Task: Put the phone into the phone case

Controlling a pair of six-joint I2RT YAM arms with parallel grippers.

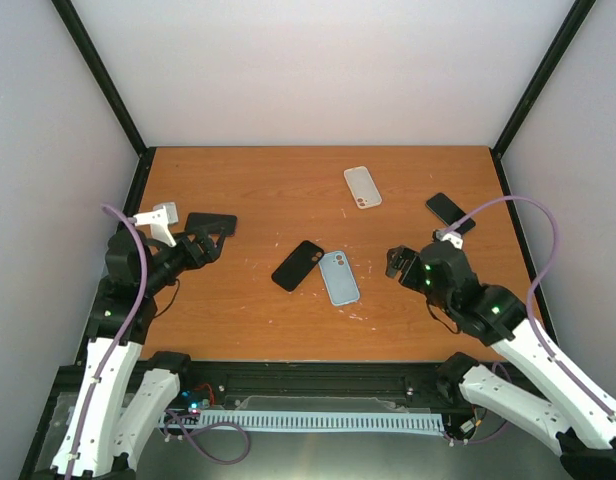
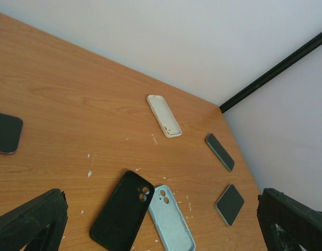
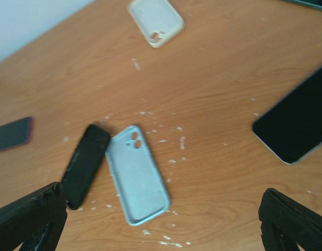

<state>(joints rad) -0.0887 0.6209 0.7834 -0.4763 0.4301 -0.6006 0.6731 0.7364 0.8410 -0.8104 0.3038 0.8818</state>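
Phone [image 1: 449, 209] apart from blue case [image 1: 339, 277]

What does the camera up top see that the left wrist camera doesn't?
Only the top camera shows the whole left arm and right arm, with their purple cables. Only the left wrist camera shows a second dark phone on the right side; from the top, the right arm seems to cover it. Both show the white case, the black case, the blue case beside it, and the dark phone at the far right.
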